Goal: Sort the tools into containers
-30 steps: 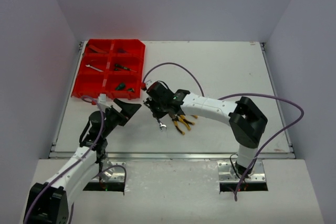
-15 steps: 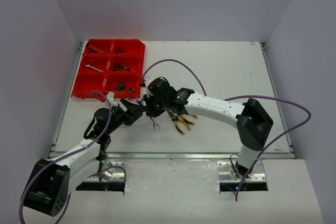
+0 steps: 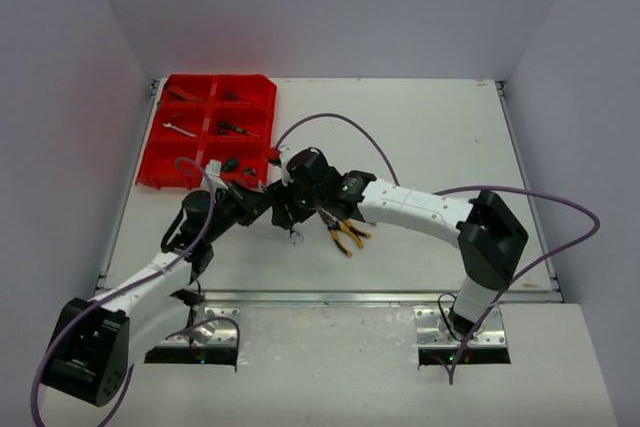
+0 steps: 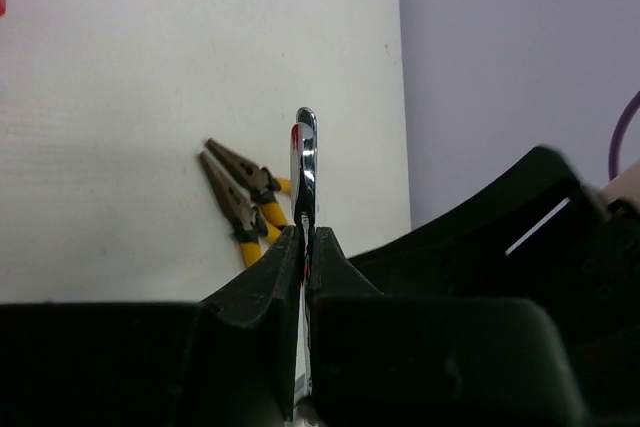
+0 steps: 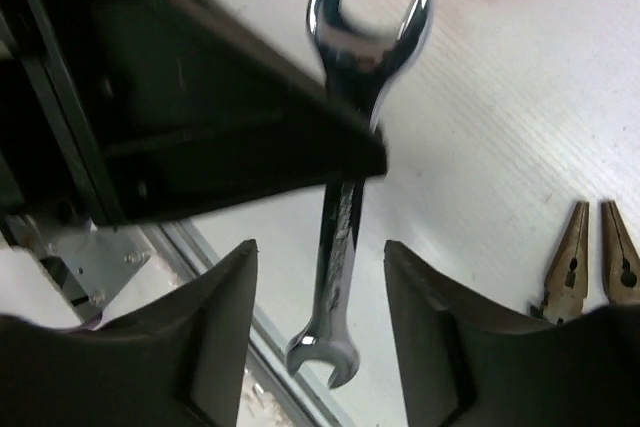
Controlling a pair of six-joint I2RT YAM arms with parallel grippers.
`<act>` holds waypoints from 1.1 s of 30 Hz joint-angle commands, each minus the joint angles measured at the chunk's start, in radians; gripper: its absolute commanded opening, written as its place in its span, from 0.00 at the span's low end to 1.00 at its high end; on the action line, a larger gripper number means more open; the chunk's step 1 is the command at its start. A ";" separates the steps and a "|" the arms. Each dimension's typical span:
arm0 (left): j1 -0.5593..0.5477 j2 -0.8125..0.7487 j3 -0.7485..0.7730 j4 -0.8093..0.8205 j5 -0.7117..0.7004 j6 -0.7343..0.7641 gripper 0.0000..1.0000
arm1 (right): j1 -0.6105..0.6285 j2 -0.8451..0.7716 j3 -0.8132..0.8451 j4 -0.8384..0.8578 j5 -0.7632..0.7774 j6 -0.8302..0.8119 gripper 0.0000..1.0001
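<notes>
A silver wrench (image 4: 305, 172) hangs in the air above the table, and my left gripper (image 4: 303, 237) is shut on its shaft. In the right wrist view the wrench (image 5: 345, 217) hangs free between the spread fingers of my open right gripper (image 5: 320, 244), touching neither. From above, the two grippers meet at mid-table: left gripper (image 3: 269, 200), right gripper (image 3: 290, 215), with the wrench's lower end (image 3: 294, 236) below them. Yellow-handled pliers (image 3: 345, 234) lie on the table just right of them. The red tray (image 3: 158, 159) at the far left holds several tools.
In the tray lie a small wrench (image 3: 180, 129) and screwdrivers (image 3: 232, 129). The right arm's purple cable (image 3: 340, 127) loops over the table behind the grippers. The table's near metal edge (image 5: 215, 267) runs just below the wrench.
My left gripper has reached in to the right and shut on the wrench. My right gripper, shut on it before, has opened and let it go.
</notes>
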 commanded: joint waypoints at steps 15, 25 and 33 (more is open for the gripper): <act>0.412 0.316 0.758 -0.488 -0.748 0.209 0.00 | -0.125 -0.740 -0.512 0.022 0.163 0.040 0.99; 0.523 0.823 1.226 -0.420 -0.810 0.382 0.00 | -0.126 -0.937 -0.668 0.001 0.077 0.031 0.99; 0.587 0.956 1.212 -0.328 -0.639 0.378 0.03 | -0.126 -0.962 -0.689 -0.008 0.117 0.003 0.99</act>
